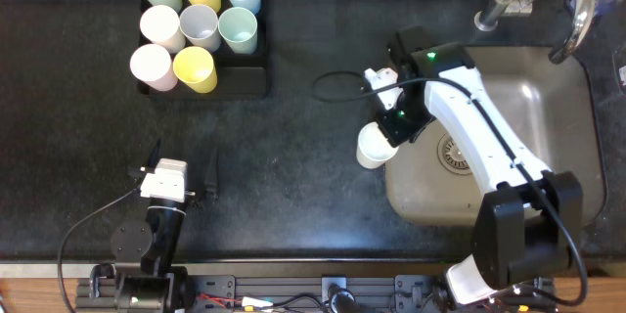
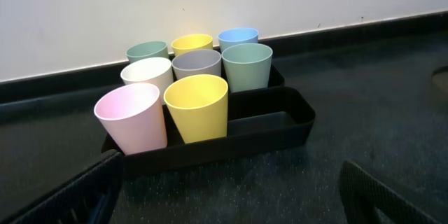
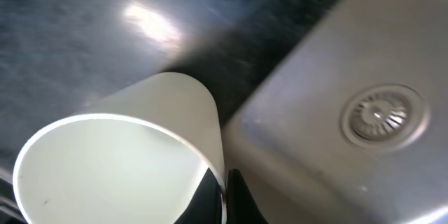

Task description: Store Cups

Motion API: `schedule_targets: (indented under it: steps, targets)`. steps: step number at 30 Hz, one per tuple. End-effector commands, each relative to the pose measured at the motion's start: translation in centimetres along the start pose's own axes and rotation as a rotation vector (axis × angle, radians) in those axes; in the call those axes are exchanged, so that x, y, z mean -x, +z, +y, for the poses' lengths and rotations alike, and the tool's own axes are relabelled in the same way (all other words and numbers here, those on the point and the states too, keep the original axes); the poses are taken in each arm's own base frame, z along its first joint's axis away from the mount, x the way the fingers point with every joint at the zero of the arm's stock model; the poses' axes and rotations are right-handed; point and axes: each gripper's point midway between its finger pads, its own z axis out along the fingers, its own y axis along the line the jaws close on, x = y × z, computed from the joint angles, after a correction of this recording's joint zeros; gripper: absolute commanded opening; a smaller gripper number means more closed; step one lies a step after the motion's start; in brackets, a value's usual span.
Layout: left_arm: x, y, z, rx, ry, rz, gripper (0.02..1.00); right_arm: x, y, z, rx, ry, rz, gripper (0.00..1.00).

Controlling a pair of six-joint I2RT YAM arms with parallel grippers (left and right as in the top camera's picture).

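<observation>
White cup (image 1: 373, 146) hangs pinched by its rim between the closed fingers of my right gripper (image 1: 389, 135), just right of centre in the top view. It is over the dark counter (image 1: 293, 176), just beside the left rim of the sink (image 1: 553, 88) (the drain shows nearby in my wrist feed). My left gripper (image 1: 183, 168) rests at lower left, fingers spread wide. At upper left, the black tray (image 1: 249, 80) holds eight upright pastel cups (image 1: 200, 25).
</observation>
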Motion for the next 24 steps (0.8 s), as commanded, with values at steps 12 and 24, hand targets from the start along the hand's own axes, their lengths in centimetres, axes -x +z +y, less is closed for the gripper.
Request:
schedule_targets:
  steps: [12, 24]
  targets:
    - [0.2, -0.1, 0.0, 0.003, 0.022, -0.008, 0.998, 11.3, -17.9, 4.3, -0.147, 0.031, -0.449, 0.045]
    - [0.2, -0.1, 0.0, 0.003, 0.022, -0.008, 1.000, 21.8, -19.5, 14.6, -0.141, -0.181, -0.649, 0.042]
